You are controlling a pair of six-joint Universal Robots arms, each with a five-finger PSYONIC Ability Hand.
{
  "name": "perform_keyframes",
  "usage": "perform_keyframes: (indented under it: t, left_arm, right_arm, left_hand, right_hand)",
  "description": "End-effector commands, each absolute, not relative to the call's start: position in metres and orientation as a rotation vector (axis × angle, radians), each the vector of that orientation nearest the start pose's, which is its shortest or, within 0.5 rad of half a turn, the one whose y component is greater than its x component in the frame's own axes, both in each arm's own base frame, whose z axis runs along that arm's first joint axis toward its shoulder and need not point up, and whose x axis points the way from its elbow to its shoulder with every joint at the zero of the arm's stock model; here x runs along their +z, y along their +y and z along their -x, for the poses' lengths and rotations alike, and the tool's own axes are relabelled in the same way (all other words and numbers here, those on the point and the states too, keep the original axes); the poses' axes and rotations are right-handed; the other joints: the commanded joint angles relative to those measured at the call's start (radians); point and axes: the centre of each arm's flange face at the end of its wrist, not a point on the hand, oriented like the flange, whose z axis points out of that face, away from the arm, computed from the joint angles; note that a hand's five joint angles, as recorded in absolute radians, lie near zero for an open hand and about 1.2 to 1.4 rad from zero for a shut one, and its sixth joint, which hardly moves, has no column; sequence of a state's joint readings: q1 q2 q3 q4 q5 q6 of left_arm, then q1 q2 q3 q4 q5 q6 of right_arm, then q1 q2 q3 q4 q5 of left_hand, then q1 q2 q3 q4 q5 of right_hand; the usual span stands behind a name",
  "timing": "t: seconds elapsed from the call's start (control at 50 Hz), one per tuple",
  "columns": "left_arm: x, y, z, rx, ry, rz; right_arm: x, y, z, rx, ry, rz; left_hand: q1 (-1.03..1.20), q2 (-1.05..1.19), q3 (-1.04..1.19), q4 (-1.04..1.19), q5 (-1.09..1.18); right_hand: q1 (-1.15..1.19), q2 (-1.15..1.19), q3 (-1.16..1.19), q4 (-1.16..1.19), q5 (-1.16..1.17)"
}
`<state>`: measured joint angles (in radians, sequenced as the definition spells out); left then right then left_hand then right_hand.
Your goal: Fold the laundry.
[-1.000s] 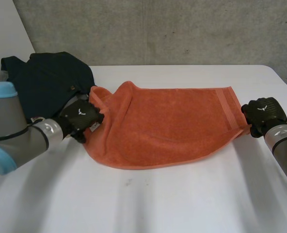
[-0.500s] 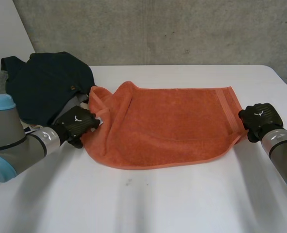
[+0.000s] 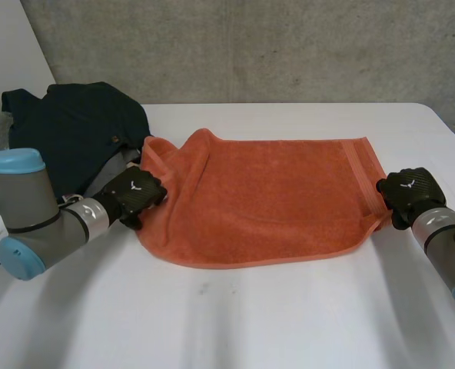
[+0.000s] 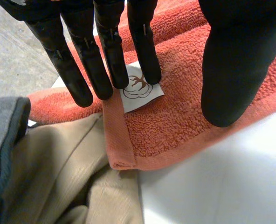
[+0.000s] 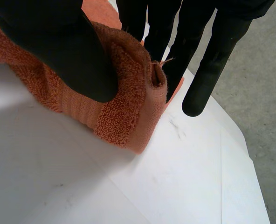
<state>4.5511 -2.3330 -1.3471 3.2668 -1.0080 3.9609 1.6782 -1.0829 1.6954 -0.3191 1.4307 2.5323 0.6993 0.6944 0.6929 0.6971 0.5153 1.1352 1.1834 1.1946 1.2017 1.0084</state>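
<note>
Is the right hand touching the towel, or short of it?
Touching. The right wrist view shows the right hand with its thumb pressed on the towel's bunched end and its fingers behind it, pinching the cloth.

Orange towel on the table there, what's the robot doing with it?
The robot is folding laundry. Its right robot hand pinches one end of the orange towel, which is spread on the white table. Its left robot hand rests open on the other end, near a small label. A dark garment lies bunched nearby.
</note>
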Motion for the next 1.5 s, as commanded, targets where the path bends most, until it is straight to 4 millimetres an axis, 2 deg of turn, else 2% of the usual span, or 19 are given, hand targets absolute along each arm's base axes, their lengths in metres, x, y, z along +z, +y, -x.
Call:
perform_keyframes:
  t: [0.02, 0.2, 0.26, 0.34, 0.4, 0.44, 0.5, 0.52, 0.62, 0.66, 0.68, 0.72, 0.74, 0.88, 1.04, 1.24, 1.32, 1.4, 1.5]
  left_arm:
    - [0.110, -0.357, 0.245, -1.874, 2.050, -1.674]
    - [0.104, -0.358, 0.251, -1.871, 2.052, -1.693]
    - [0.103, -0.358, 0.252, -1.870, 2.055, -1.697]
    - [0.107, -0.353, 0.258, -1.884, 2.036, -1.716]
    - [0.131, -0.351, 0.261, -1.935, 1.999, -1.672]
    - [0.168, -0.350, 0.258, -2.011, 1.978, -1.562]
    - [0.195, -0.345, 0.251, -2.063, 1.993, -1.451]
    - [0.209, -0.338, 0.249, -2.092, 1.995, -1.401]
    - [0.231, -0.313, 0.236, -2.141, 2.028, -1.323]
    - [0.223, -0.305, 0.230, -2.114, 2.070, -1.316]
    - [0.217, -0.301, 0.229, -2.097, 2.094, -1.326]
    - [0.201, -0.288, 0.231, -2.052, 2.153, -1.385]
    - [0.197, -0.285, 0.231, -2.040, 2.169, -1.404]
    - [0.151, -0.271, 0.234, -1.922, 2.302, -1.577]
    - [0.129, -0.279, 0.236, -1.862, 2.324, -1.613]
    - [0.117, -0.293, 0.243, -1.859, 2.325, -1.630]
    - [0.115, -0.297, 0.247, -1.866, 2.320, -1.637]
    - [0.111, -0.302, 0.250, -1.869, 2.312, -1.645]
    - [0.117, -0.307, 0.248, -1.863, 2.286, -1.578]
  right_arm:
    - [0.136, -0.333, -0.181, -1.968, 2.459, 1.070]
    - [0.135, -0.333, -0.180, -1.967, 2.464, 1.070]
    - [0.135, -0.333, -0.180, -1.967, 2.464, 1.068]
    - [0.137, -0.334, -0.179, -1.972, 2.466, 1.063]
    - [0.142, -0.335, -0.178, -1.985, 2.469, 1.056]
    - [0.144, -0.336, -0.177, -1.990, 2.468, 1.055]
    - [0.160, -0.337, -0.177, -2.033, 2.447, 1.050]
    - [0.173, -0.335, -0.176, -2.064, 2.433, 1.058]
    - [0.199, -0.329, -0.174, -2.085, 2.418, 1.064]
    - [0.201, -0.329, -0.171, -2.076, 2.434, 1.055]
    - [0.201, -0.329, -0.170, -2.071, 2.444, 1.050]
    - [0.200, -0.328, -0.170, -2.064, 2.446, 1.054]
    - [0.199, -0.327, -0.171, -2.058, 2.447, 1.065]
    - [0.179, -0.327, -0.172, -1.973, 2.490, 1.079]
    - [0.170, -0.327, -0.173, -1.940, 2.507, 1.084]
    - [0.168, -0.327, -0.172, -1.929, 2.514, 1.084]
    - [0.166, -0.327, -0.172, -1.920, 2.518, 1.085]
    - [0.166, -0.327, -0.170, -1.921, 2.525, 1.079]
    - [0.174, -0.328, -0.169, -1.941, 2.531, 1.078]
  left_hand:
    - [0.107, 0.112, 0.114, 0.109, 0.117]
    - [0.251, 0.256, 0.257, 0.253, 0.260]
    - [0.658, 0.663, 0.664, 0.660, 0.668]
    - [0.697, 0.702, 0.703, 0.699, 0.706]
    - [0.697, 0.702, 0.703, 0.699, 0.706]
    - [0.697, 0.702, 0.703, 0.699, 0.706]
    - [0.697, 0.702, 0.703, 0.699, 0.706]
    - [0.697, 0.702, 0.703, 0.699, 0.706]
    - [0.697, 0.702, 0.703, 0.699, 0.706]
    - [0.697, 0.702, 0.703, 0.699, 0.706]
    - [0.506, 0.510, 0.512, 0.508, 0.515]
    - [-0.185, -0.180, -0.179, -0.183, -0.176]
    - [-0.201, -0.196, -0.194, -0.199, -0.191]
    - [-0.186, -0.181, -0.180, -0.184, -0.177]
    - [-0.055, -0.050, -0.048, -0.052, -0.045]
    - [0.042, 0.047, 0.049, 0.045, 0.052]
    - [0.260, 0.264, 0.266, 0.262, 0.269]
    - [0.649, 0.654, 0.656, 0.651, 0.659]
    - [0.697, 0.702, 0.703, 0.699, 0.706]
  right_hand:
    - [0.261, 0.213, 0.202, 0.195, 0.213]
    - [0.261, 0.213, 0.202, 0.195, 0.213]
    - [0.261, 0.213, 0.202, 0.195, 0.213]
    - [0.261, 0.213, 0.202, 0.195, 0.213]
    - [0.261, 0.213, 0.202, 0.195, 0.213]
    - [0.261, 0.213, 0.202, 0.195, 0.213]
    - [0.261, 0.213, 0.202, 0.195, 0.213]
    - [0.261, 0.213, 0.202, 0.195, 0.213]
    - [0.261, 0.213, 0.202, 0.195, 0.213]
    - [0.261, 0.213, 0.202, 0.195, 0.213]
    - [0.261, 0.213, 0.202, 0.195, 0.213]
    - [0.261, 0.213, 0.202, 0.195, 0.213]
    - [0.261, 0.213, 0.202, 0.195, 0.213]
    - [0.261, 0.213, 0.202, 0.195, 0.213]
    - [0.261, 0.213, 0.202, 0.195, 0.213]
    - [0.261, 0.213, 0.202, 0.195, 0.213]
    - [0.261, 0.213, 0.202, 0.195, 0.213]
    - [0.261, 0.213, 0.202, 0.195, 0.213]
    - [0.261, 0.213, 0.202, 0.195, 0.213]
